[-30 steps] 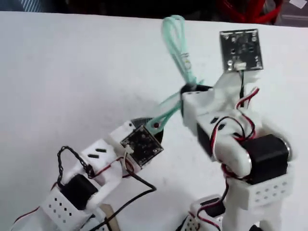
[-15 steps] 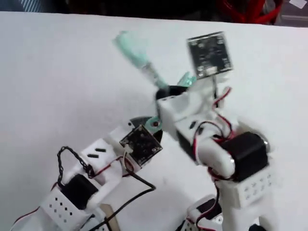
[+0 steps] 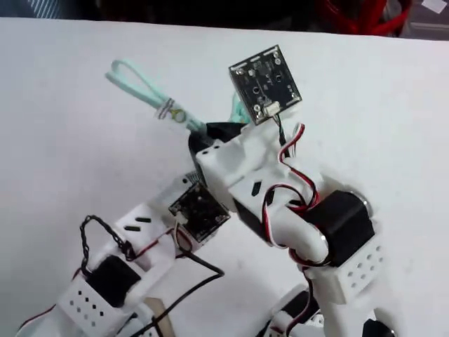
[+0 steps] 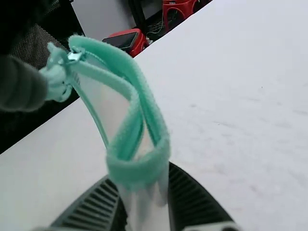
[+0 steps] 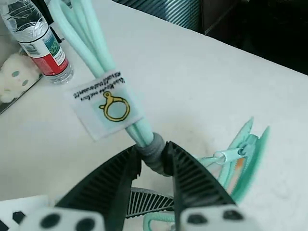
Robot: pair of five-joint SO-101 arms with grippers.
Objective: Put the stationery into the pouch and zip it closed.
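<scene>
Mint-green cord loop (image 3: 170, 111) and clear pouch (image 4: 137, 130), each pinched in a claw.
High view: right claw (image 3: 205, 135) clamped on the loop's end, loop stretched out beyond its tips. Left wrist: left claw (image 4: 142, 190) squeezing the upright pouch, zip pull (image 4: 57, 72) farther out. Right wrist: grey collar (image 5: 152, 154) between the jaws, label (image 5: 103, 103) just past them, pouch beyond.

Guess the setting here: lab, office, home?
Likely a robotics lab or workshop bench, though that's not certain. White printed arms with exposed wiring work at a plain white table. The left tool clamps a mint pouch, the right tool a mint lanyard. Red plastic items and a water bottle sit at the edges.
</scene>
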